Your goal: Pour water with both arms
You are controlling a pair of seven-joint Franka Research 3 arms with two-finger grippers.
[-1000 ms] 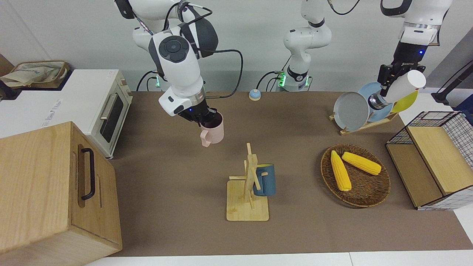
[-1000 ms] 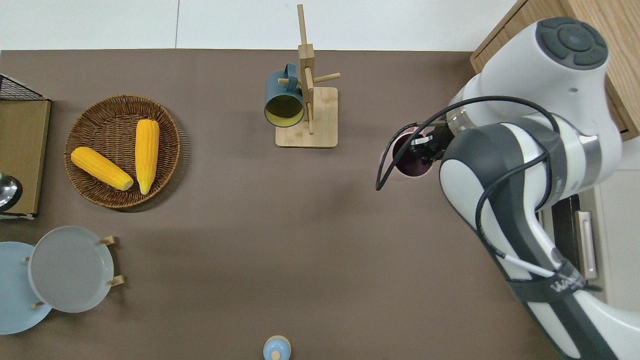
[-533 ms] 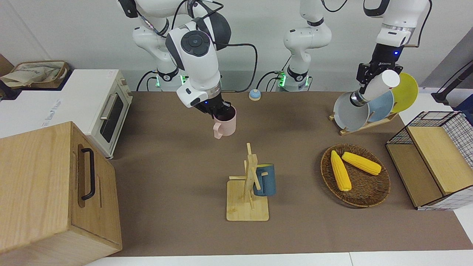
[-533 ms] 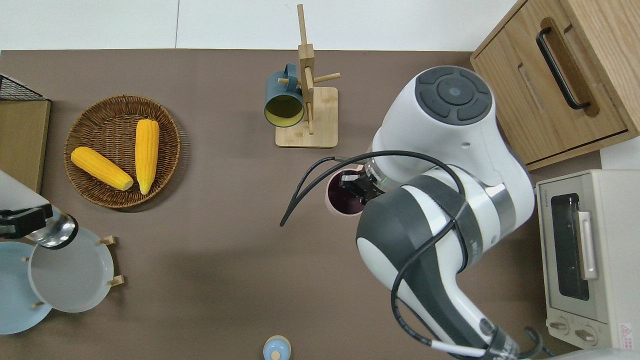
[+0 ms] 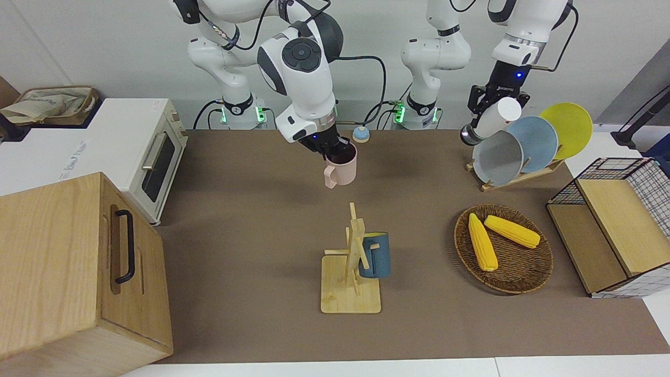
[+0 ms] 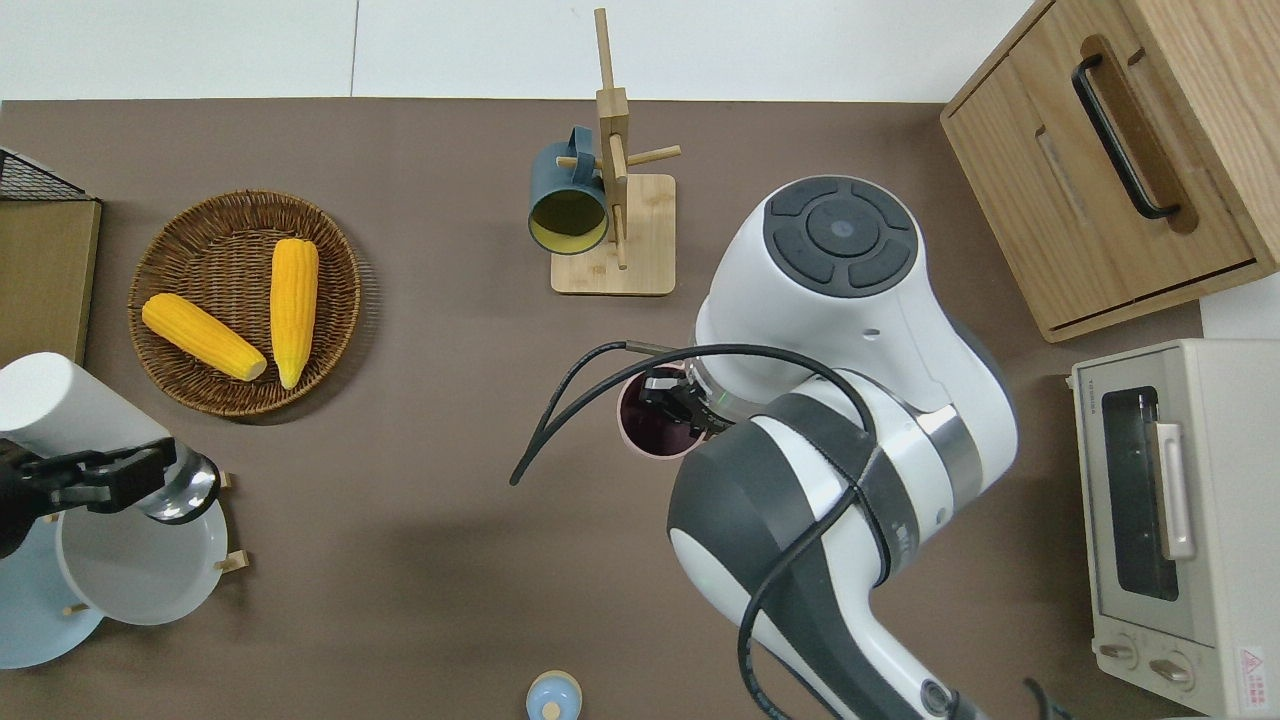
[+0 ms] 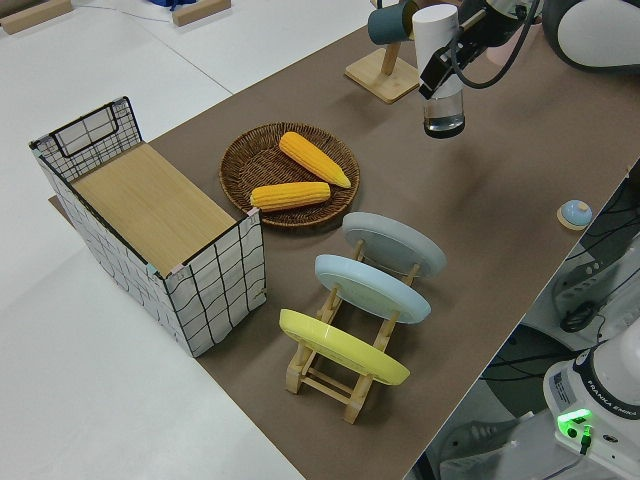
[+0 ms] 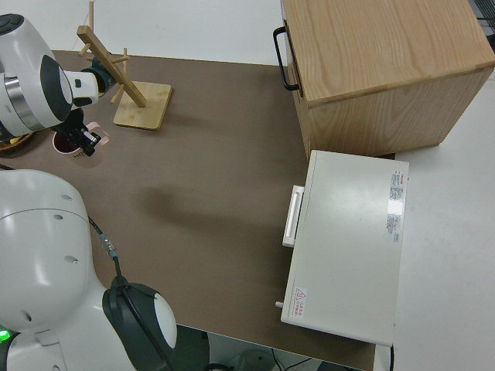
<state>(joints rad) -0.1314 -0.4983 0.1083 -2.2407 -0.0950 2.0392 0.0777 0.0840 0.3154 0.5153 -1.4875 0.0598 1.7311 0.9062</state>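
My right gripper (image 5: 336,150) is shut on the rim of a pink mug (image 5: 343,168), held upright over the middle of the brown table, nearer to the robots than the mug rack. The overhead view shows the mug's dark inside (image 6: 645,428) under the right gripper (image 6: 668,392). My left gripper (image 5: 488,106) is shut on a white bottle (image 5: 501,114) with a clear base. The bottle (image 6: 55,405) hangs tilted over the grey plate, clamped by the left gripper (image 6: 100,470). In the left side view the bottle (image 7: 435,35) is white end up.
A wooden mug rack (image 5: 352,283) holds a blue mug (image 5: 376,255). A wicker basket (image 5: 523,280) holds two corn cobs. A plate rack (image 5: 515,179) carries grey, blue and yellow plates. A wire basket (image 5: 644,183), toaster oven (image 5: 133,152), wooden cabinet (image 5: 63,272) and small blue knob (image 5: 360,134) ring the table.
The right arm carried the pink mug toward the table's middle. The left arm brought the white bottle inward from the wire basket's end to over the plate rack.
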